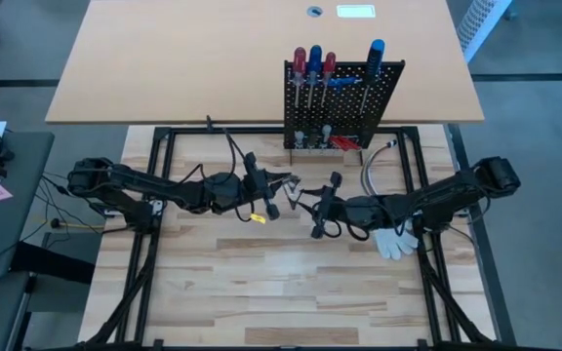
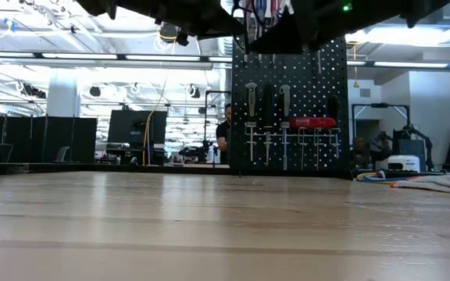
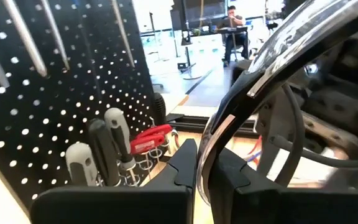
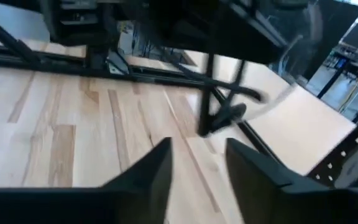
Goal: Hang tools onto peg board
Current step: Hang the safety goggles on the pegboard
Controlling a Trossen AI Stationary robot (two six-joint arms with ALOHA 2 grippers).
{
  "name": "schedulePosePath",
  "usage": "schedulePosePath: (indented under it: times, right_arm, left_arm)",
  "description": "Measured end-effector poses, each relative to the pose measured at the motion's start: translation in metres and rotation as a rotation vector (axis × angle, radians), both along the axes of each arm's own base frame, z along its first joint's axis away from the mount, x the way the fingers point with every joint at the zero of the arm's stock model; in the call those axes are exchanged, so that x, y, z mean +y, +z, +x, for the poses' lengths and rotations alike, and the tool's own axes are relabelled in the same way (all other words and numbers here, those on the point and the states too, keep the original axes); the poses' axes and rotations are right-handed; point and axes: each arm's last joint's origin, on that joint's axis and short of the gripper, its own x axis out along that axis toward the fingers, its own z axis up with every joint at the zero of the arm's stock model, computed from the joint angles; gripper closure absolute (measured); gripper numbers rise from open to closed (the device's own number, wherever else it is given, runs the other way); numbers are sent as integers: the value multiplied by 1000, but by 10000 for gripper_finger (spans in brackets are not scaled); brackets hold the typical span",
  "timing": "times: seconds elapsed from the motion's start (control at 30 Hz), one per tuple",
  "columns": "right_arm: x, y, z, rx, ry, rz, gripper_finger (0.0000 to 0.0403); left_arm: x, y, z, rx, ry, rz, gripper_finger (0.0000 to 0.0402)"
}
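Up at the far edge of the pale wooden surface (image 1: 261, 292), the black holed peg board (image 1: 383, 93) holds red and blue screwdrivers (image 1: 314, 66). Both dark claws meet mid-surface: the left claw (image 1: 286, 185) pinches a thin clear curved thing, hard to name. The right claw (image 1: 312, 203) is open and empty.

High view overhead; low view table-level; both share peg board (image 1: 342, 102).
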Motion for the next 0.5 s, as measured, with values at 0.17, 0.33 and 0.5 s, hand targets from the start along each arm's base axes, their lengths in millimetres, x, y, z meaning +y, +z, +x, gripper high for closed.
schedulePosePath:
  times: [0.17,0.33,0.5]
  right_arm:
    - [9,-7,15,-107,-71,-89,183]
    - [14,-24,26,-129,-251,-252,193]
    - [16,-29,33,-135,-263,-265,241]
  left_arm:
    - [2,0,0,-9,11,-10,394]
    - [2,1,0,-12,10,-9,394]
    - [2,0,0,-11,14,-8,394]
